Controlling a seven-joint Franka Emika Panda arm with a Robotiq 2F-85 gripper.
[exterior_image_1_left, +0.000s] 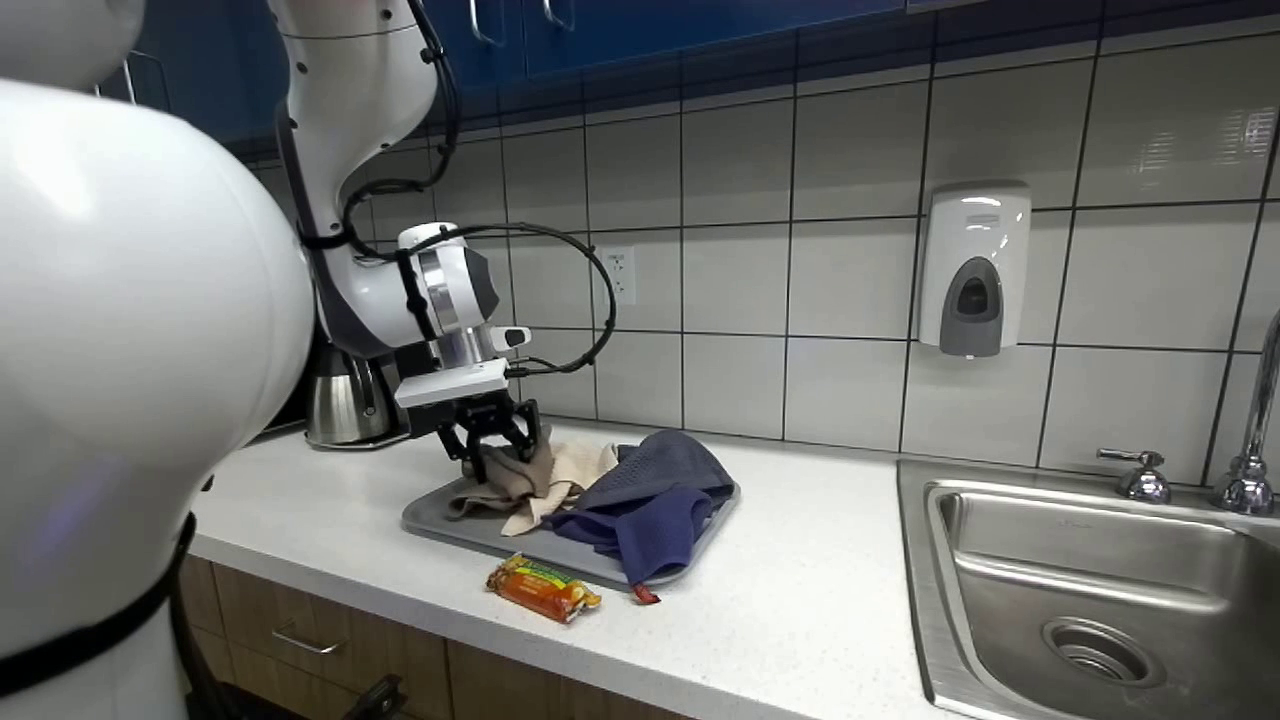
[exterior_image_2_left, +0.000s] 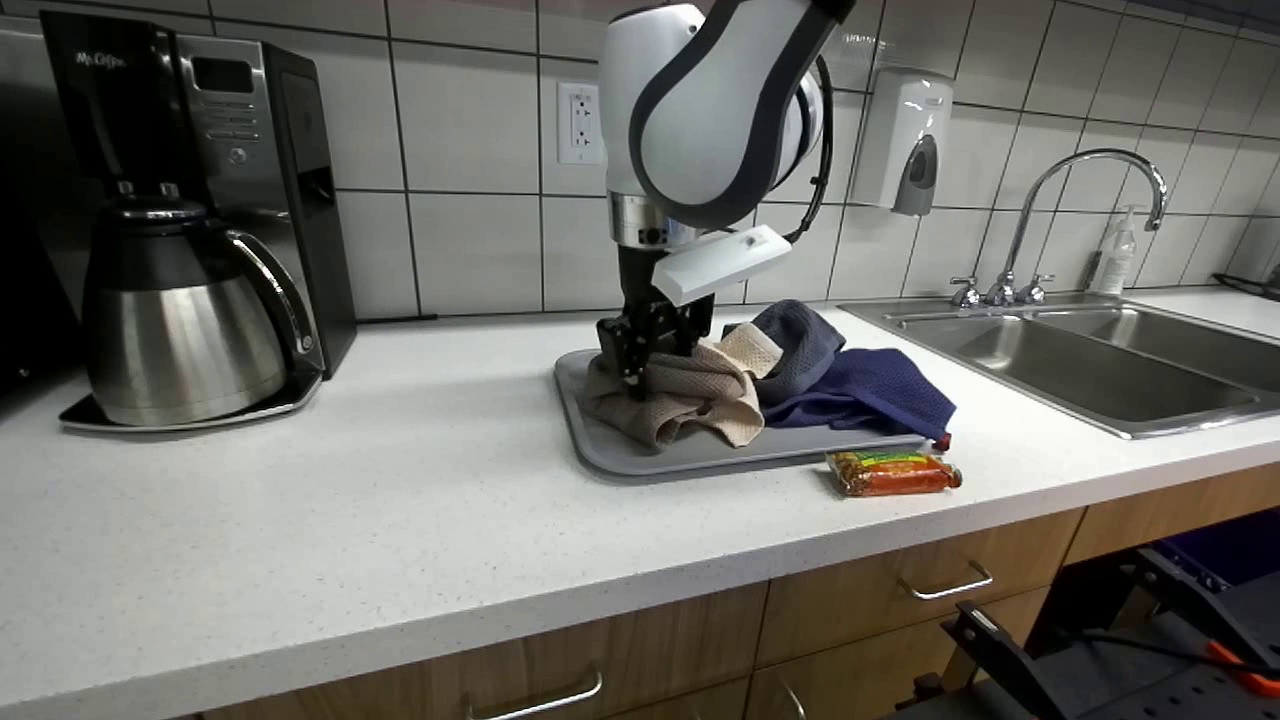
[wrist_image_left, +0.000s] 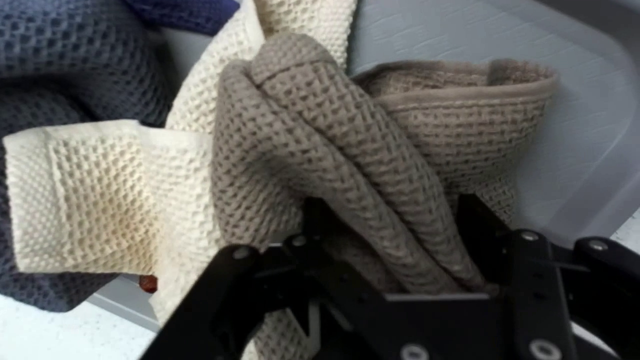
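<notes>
Brown cloth: it lies crumpled on the grey tray, at the tray end nearer the coffee maker, right beneath me, with a fold of it bunched upward.
Jaws: I have them spread, with that fold standing in the gap and my fingers reaching down on either side of it; I cannot tell whether either one presses on the cloth.
Cream cloth: it lies beside the brown cloth and partly under it, toward the middle of the tray.
Slate-blue cloth: I see it heaped near the tray's back edge, on the side toward the sink.
Navy cloth: it drapes in front of the slate-blue cloth, and its tip reaches the tray's front corner on the sink side.
Orange packet: it rests on the tabletop, between the tray's front edge and the tabletop's front edge, apart from my jaws.
Red bit: it shows by that same front corner of the tray, just under the navy tip, too small for me to name.
Coffee maker: it stands on the tabletop well apart from the tray, near the back edge, its steel carafe on its base.
Sink: it is set into the tabletop beyond the tray's far end from the coffee maker, a curved faucet at its back edge.
</notes>
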